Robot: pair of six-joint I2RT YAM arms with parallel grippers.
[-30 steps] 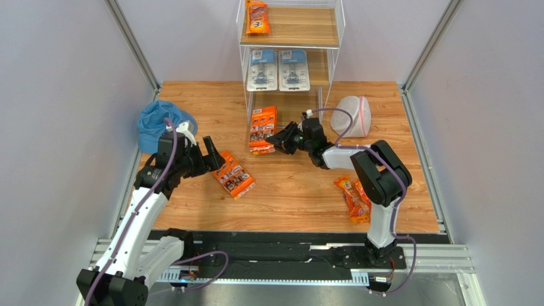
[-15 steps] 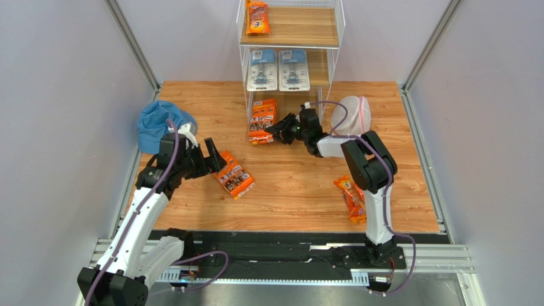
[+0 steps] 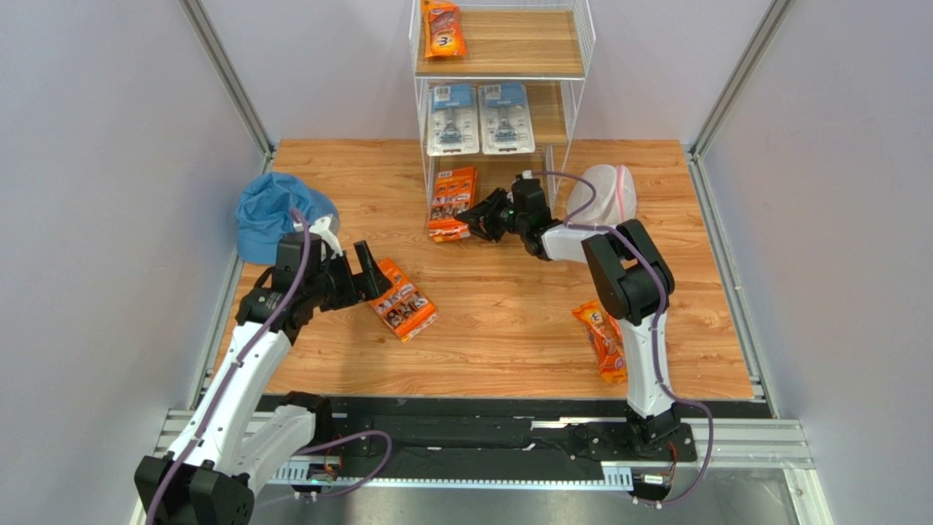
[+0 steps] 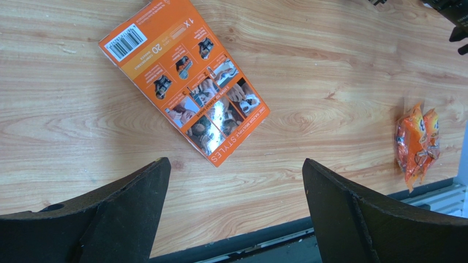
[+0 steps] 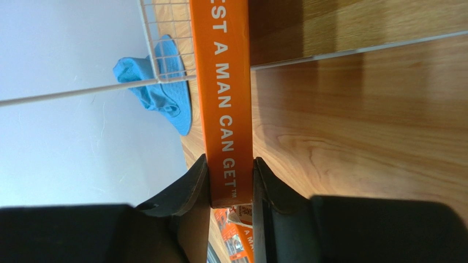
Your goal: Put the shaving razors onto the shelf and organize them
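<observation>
The white wire shelf (image 3: pixel 577 68) stands at the back. An orange bag (image 3: pixel 441 28) lies on its top board and two white/blue blister cards (image 3: pixel 479 118) on its middle board. My right gripper (image 3: pixel 475 222) is shut on a flat orange multi-pack (image 3: pixel 451 202), held by its edge partly inside the bottom tier; in the right wrist view the pack's edge (image 5: pixel 225 104) sits between my fingers (image 5: pixel 192 183). My left gripper (image 3: pixel 367 277) is open just left of another orange multi-pack (image 3: pixel 399 300), which lies flat in the left wrist view (image 4: pixel 184 76).
Two orange bags (image 3: pixel 605 339) lie on the floor at the front right, also in the left wrist view (image 4: pixel 417 141). A blue bucket hat (image 3: pixel 272 210) lies far left. A white mesh bag (image 3: pixel 602 197) sits right of the shelf.
My right gripper has carried its orange multi-pack back and slightly down, farther into the bottom tier. My left gripper has shifted slightly toward its pack.
</observation>
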